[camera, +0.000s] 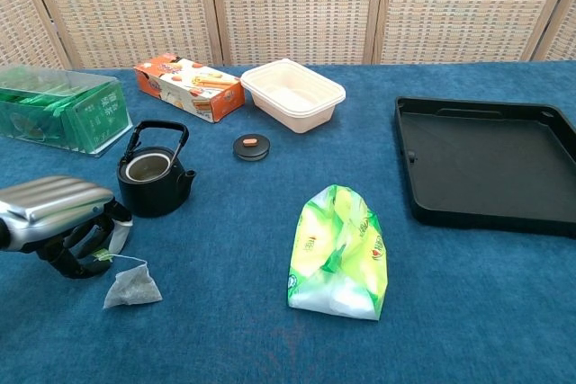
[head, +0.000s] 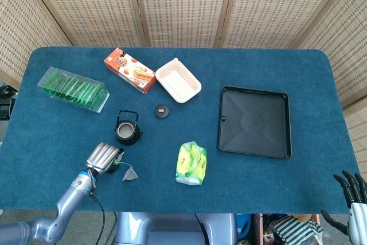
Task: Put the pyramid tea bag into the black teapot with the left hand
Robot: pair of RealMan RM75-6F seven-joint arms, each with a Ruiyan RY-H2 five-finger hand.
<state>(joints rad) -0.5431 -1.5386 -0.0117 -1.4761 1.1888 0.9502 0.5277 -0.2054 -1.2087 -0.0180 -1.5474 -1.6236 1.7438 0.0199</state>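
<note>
The pyramid tea bag point(head: 130, 173) point(camera: 132, 286) lies on the blue cloth near the front left edge. A thin string runs from it to a small green tag point(camera: 102, 256). My left hand point(head: 103, 157) point(camera: 58, 222) hovers just left of the bag, its fingers curled down and pinching the tag. The black teapot point(head: 127, 129) point(camera: 151, 173) stands upright and uncovered just behind the hand. Its lid point(head: 162, 111) point(camera: 252, 146) lies to the pot's right. My right hand point(head: 351, 199) hangs off the table's front right corner with fingers spread, holding nothing.
A green-yellow snack bag point(head: 191, 163) point(camera: 339, 252) lies in the middle front. A black tray point(head: 254, 121) point(camera: 490, 164) sits at the right. Behind are a white food box point(head: 178, 80), an orange carton point(head: 130, 69) and a clear box of green packets point(head: 73, 89).
</note>
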